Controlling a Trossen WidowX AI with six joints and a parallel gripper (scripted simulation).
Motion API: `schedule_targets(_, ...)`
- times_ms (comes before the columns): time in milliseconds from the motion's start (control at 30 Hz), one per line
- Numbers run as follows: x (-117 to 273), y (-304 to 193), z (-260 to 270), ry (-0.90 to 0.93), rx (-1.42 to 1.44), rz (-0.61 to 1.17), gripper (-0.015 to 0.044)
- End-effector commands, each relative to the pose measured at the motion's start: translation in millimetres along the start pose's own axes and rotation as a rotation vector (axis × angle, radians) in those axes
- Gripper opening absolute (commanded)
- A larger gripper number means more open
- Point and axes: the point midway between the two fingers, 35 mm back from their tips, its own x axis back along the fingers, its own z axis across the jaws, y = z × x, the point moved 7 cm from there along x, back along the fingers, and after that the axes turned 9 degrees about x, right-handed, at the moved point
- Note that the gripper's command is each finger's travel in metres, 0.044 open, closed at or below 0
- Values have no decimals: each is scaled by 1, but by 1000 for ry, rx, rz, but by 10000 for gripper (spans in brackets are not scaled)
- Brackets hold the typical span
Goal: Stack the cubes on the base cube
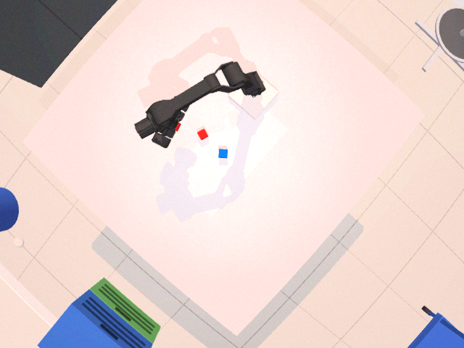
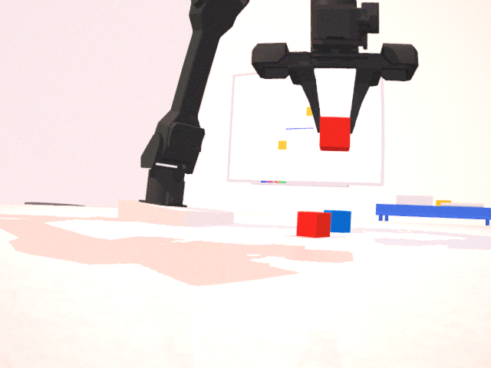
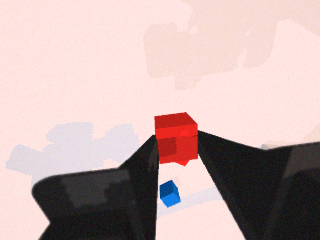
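My gripper [image 1: 177, 126] [image 2: 334, 132] [image 3: 174, 136] points down and is shut on a red cube [image 1: 177, 127] [image 2: 334, 137] [image 3: 177, 146]. The held cube is well above the table and looks about level in the exterior view. The other red cube [image 1: 202, 133] [image 2: 308, 224] rests on the table; in the wrist view the held cube hides all but a small tip of it. The blue cube [image 1: 222, 153] [image 2: 342, 221] [image 3: 170, 194] rests on the table beyond it, a little apart, with nothing on top. In the exterior view the loose red cube partly covers the blue one.
The arm stands on a pale base block [image 1: 235, 99] [image 2: 153, 212] behind the cubes. The whiteboard [image 2: 261, 166] and blue bench [image 2: 428, 212] are in the background. Shadows of the arm lie across the table.
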Motion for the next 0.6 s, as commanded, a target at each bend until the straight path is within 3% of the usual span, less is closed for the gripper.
schedule_targets(0, -3, -11, 5, -4, 143, 2, 105)
schedule_targets(567, -13, -61, 24, 1, 869, 8, 105)
